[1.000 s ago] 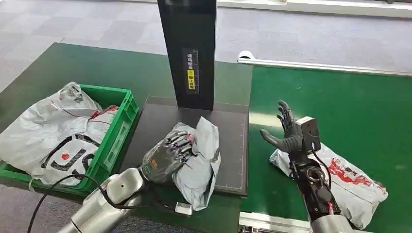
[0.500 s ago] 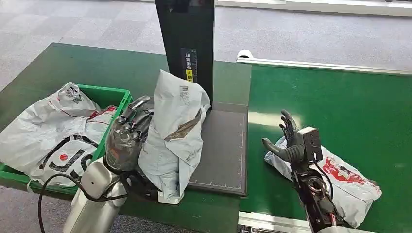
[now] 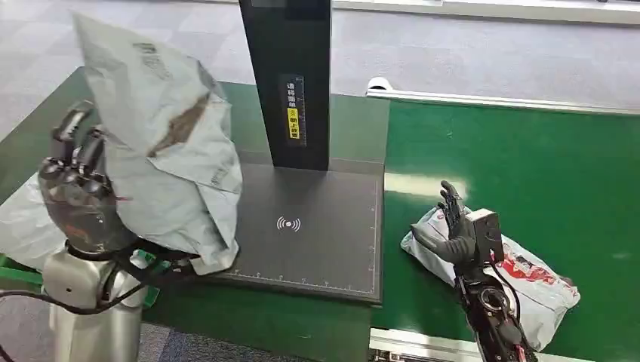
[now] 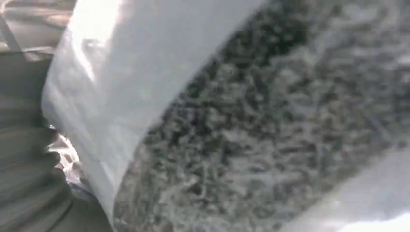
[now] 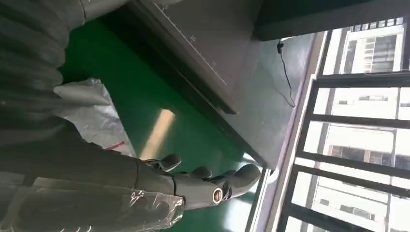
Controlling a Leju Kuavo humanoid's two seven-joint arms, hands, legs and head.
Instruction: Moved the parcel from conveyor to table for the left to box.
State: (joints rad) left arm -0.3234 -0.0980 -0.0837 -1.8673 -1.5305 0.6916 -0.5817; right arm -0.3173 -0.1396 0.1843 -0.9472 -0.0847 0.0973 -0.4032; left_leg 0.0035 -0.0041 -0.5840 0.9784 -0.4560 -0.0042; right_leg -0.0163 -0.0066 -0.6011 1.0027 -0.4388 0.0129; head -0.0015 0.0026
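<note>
The green table (image 3: 302,320) and the green conveyor belt (image 3: 528,166) beside it are seen from the head view, with a dark scanner platform (image 3: 317,241) laid on the table and a black upright column (image 3: 290,75) standing at its back edge. A grey plastic parcel (image 3: 170,143) is held up in the air at the left of the scene, over the table's left end, gripped by the left hand (image 3: 75,200), whose fingers are pressed against the parcel's side. In the left wrist view the grey wrapping (image 4: 232,125) is seen very close and blurred. The green crate is hidden almost wholly behind the raised parcel and arm; of its contents, a pale bag (image 3: 23,226) can be made out at the picture's left edge. On the conveyor belt a second parcel (image 3: 528,279), white with red print, is lying flat. The right hand (image 3: 451,230) is held just above it with fingers spread apart and nothing grasped (image 5: 193,186).
</note>
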